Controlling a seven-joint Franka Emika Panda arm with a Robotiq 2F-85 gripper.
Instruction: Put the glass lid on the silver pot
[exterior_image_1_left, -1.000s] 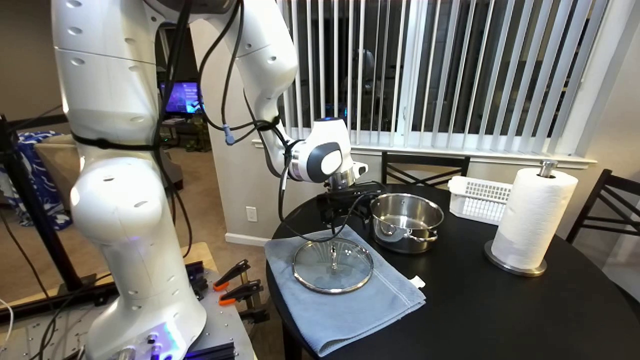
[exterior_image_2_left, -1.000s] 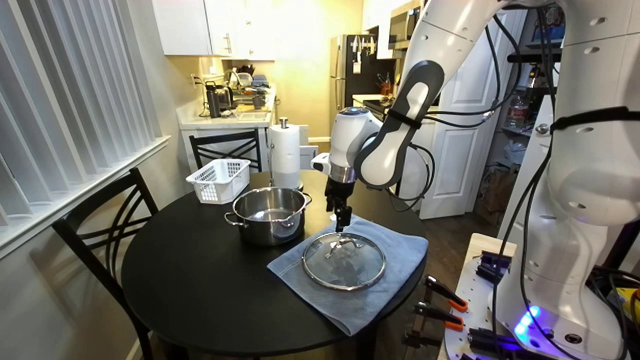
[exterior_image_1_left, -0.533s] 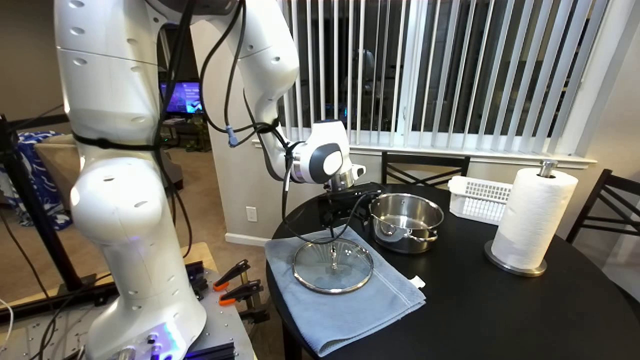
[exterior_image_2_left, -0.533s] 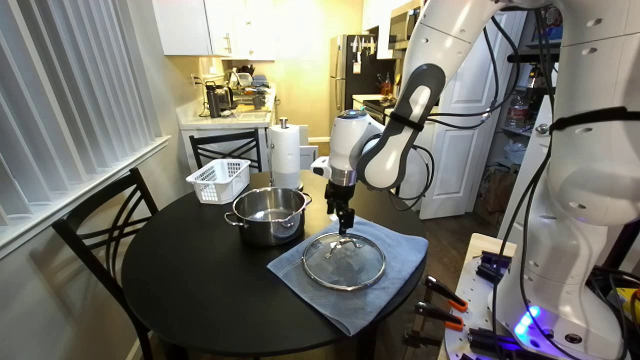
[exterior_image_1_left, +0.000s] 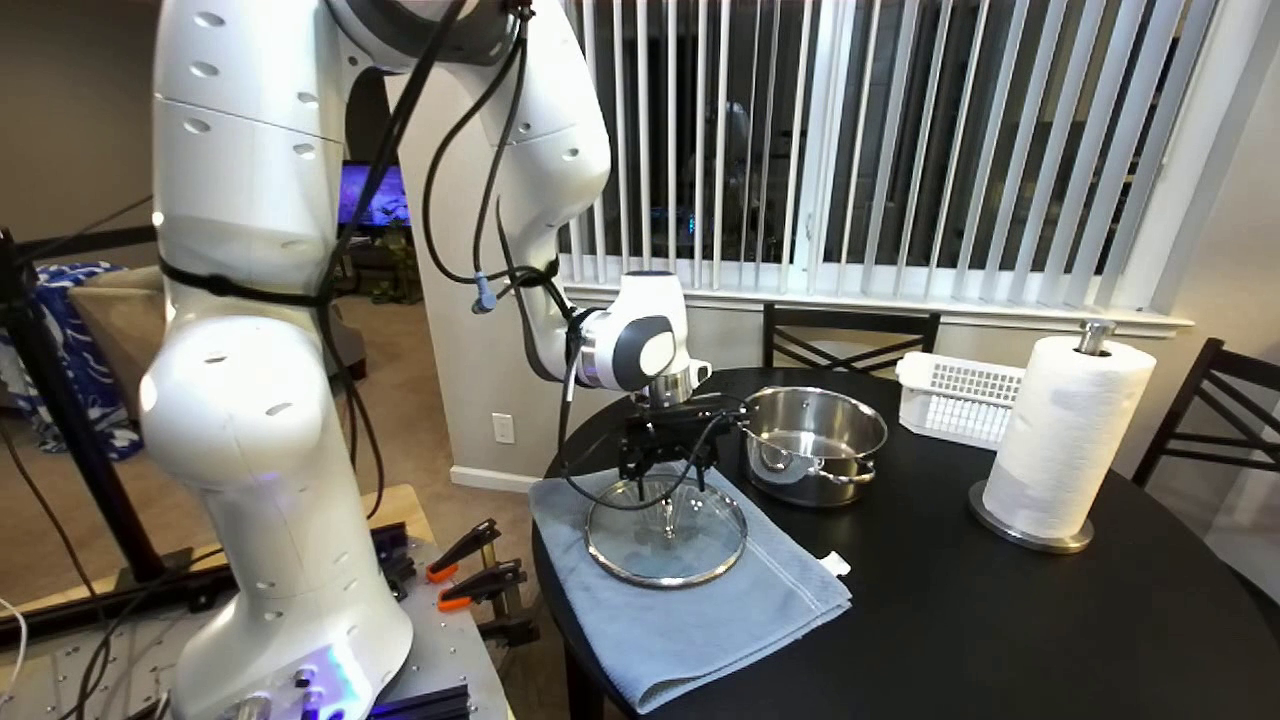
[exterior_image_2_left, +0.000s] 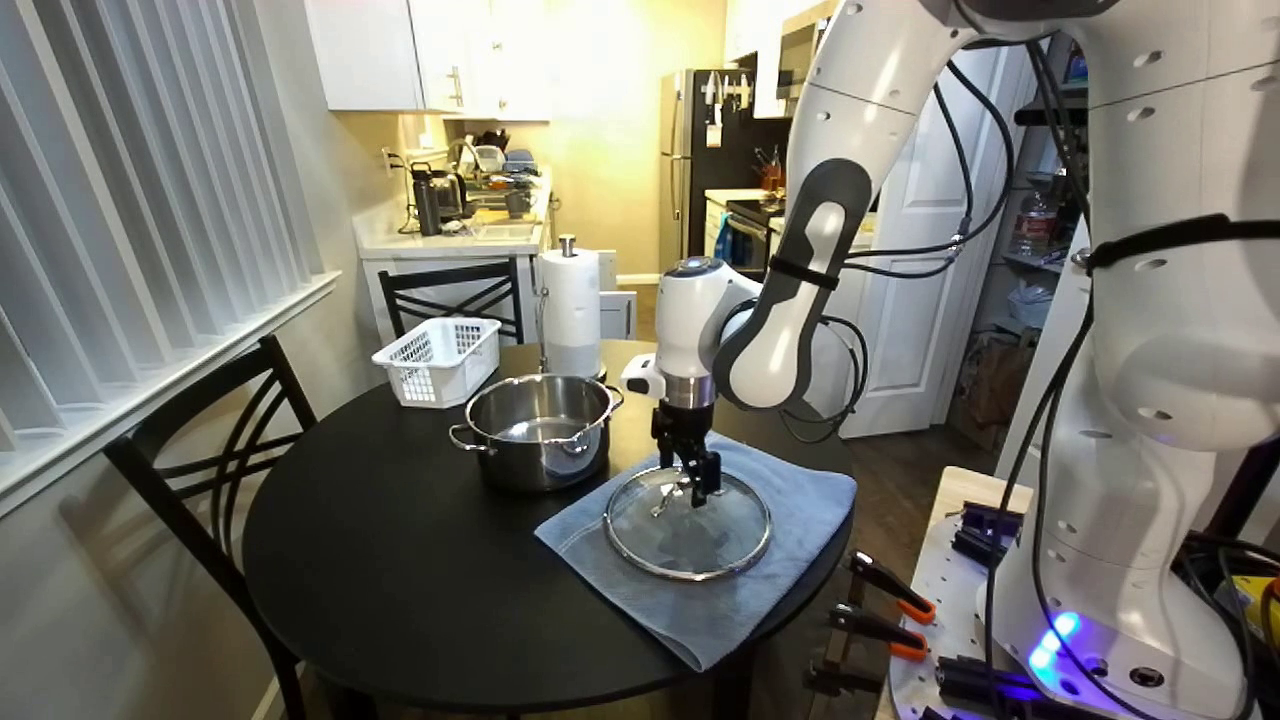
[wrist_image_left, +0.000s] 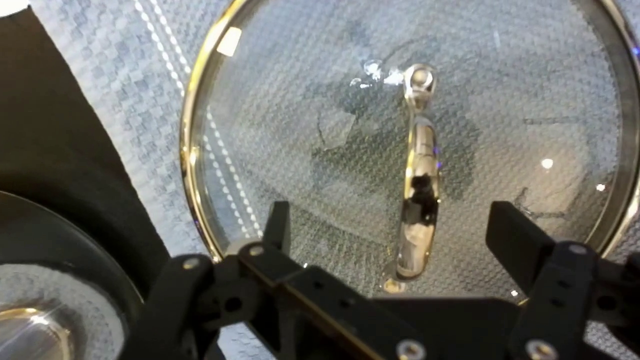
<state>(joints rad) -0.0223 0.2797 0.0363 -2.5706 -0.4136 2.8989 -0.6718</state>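
Observation:
The glass lid (exterior_image_1_left: 630, 550) lies flat on a folded blue-grey towel (exterior_image_1_left: 720, 645). It has a metal rim and an arched metal handle (wrist_image_left: 422, 150), and also shows in an exterior view (exterior_image_2_left: 690, 540). My gripper (wrist_image_left: 392, 220) is open and empty. Its fingers stand on either side of the handle, apart from it, over the handle's near end in the wrist view. In both exterior views the gripper (exterior_image_1_left: 670, 478) (exterior_image_2_left: 688, 480) is low over the lid. The silver pot (exterior_image_1_left: 810, 475) stands uncovered beside the towel, side handles showing. It also shows in an exterior view (exterior_image_2_left: 545, 460) and partly in the wrist view (wrist_image_left: 55, 300).
A white basket (exterior_image_1_left: 960, 400) and a paper towel roll (exterior_image_1_left: 1065, 440) on a stand are on the round black table (exterior_image_2_left: 400, 590), beyond the pot. Black chairs (exterior_image_2_left: 220, 440) stand round the table. Orange-tipped clamps (exterior_image_1_left: 485, 580) sit at the robot's base. Cables hang from the arm.
My gripper has come down closer to the lid's handle. Its fingers are still spread apart, as they were before. The lid, towel and pot have not moved.

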